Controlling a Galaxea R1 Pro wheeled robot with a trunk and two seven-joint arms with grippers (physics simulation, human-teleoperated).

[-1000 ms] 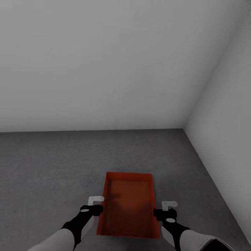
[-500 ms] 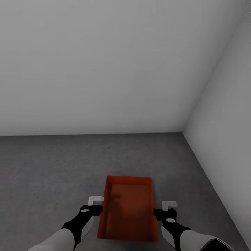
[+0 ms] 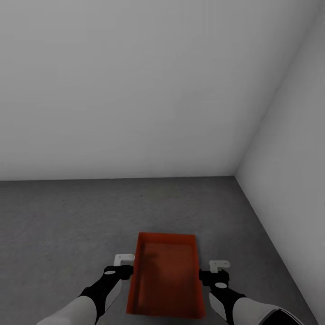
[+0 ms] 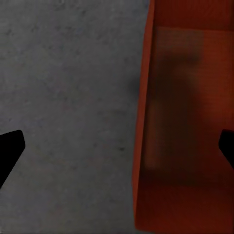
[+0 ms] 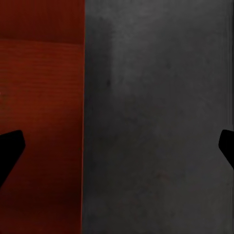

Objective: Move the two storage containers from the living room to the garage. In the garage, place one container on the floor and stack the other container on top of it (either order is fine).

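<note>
a: where does the storage container [image 3: 166, 275] sit?

b: on the dark grey concrete floor [image 3: 67, 225] of the garage, lengthwise away from the robot, open top up. its far edge points toward the back wall [image 3: 135, 90], with a wide band of bare floor between. its near edge runs toward the bottom of the head view.

a: side clearance?

b: broad open concrete on the left. on the right a narrower strip of floor before the side wall [image 3: 293, 158], which meets the back wall in a corner well beyond the bin's far right corner.

a: left gripper [image 3: 123, 265]?

b: just beside the bin's left long edge. in the left wrist view the two dark fingertips [image 4: 9, 148] stand far apart, spread wide, one over bare floor [image 4: 68, 97], the other over the bin's inside [image 4: 185, 97]. the left wall's rim lies between them, but they do not close on it. i read it as released.

a: right gripper [image 3: 212, 270]?

b: mirror case, just beside the right long edge. in the right wrist view the fingertips [image 5: 9, 148] are spread just as wide, one over the red interior [image 5: 41, 97], one over concrete [image 5: 156, 122], the right rim between them, nothing pinched. released.

a: bin level?

b: it rests flat; the walls look clear in the head view.
</note>
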